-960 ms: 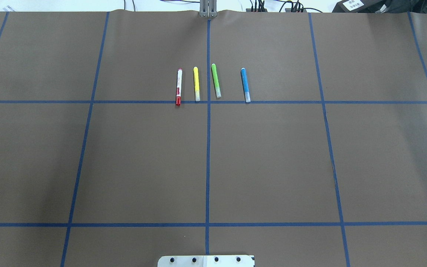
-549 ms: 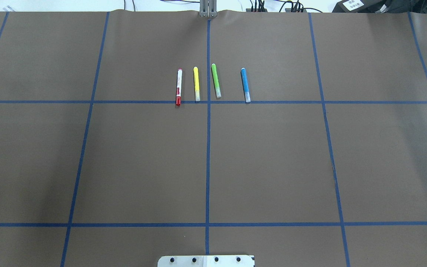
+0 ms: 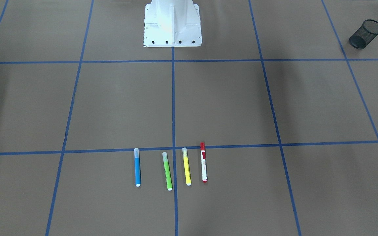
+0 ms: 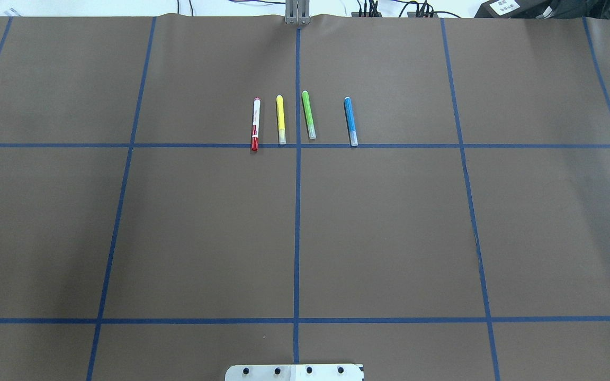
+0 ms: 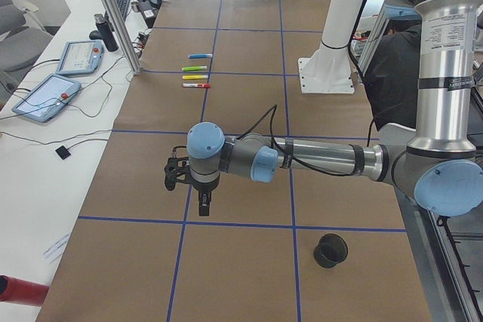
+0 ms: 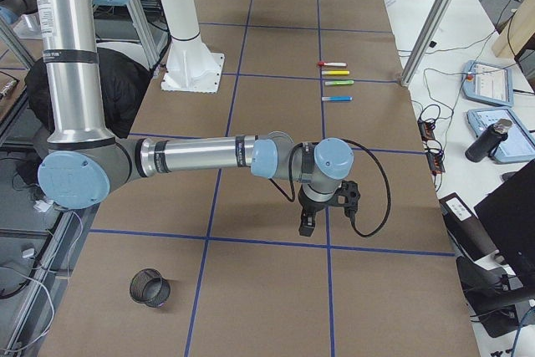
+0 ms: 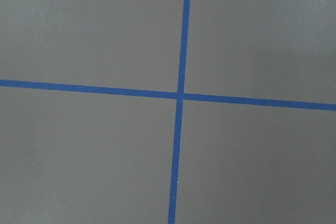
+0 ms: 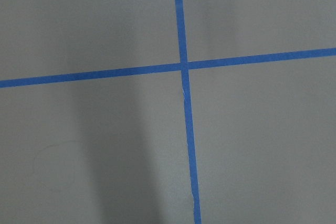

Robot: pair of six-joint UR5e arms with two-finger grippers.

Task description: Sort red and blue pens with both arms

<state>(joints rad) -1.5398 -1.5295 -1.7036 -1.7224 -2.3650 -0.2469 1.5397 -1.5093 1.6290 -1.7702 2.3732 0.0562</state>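
The red pen (image 4: pixel 255 124), white-barrelled with a red cap, lies leftmost in a row of markers at the table's middle; it also shows in the front-facing view (image 3: pixel 203 162). The blue pen (image 4: pixel 350 121) lies at the row's right end (image 3: pixel 137 167). Both arms show only in the side views. My left gripper (image 5: pixel 202 205) hangs high over the brown paper far from the pens, and my right gripper (image 6: pixel 307 225) does the same at the other end. I cannot tell whether either is open or shut. Both wrist views hold only paper and blue tape lines.
A yellow marker (image 4: pixel 280 119) and a green marker (image 4: pixel 308 115) lie between the two pens. A black mesh cup (image 5: pixel 330 250) stands near the left arm, another (image 6: pixel 150 288) near the right arm. The white robot base (image 3: pixel 172 23) stands at the table's edge.
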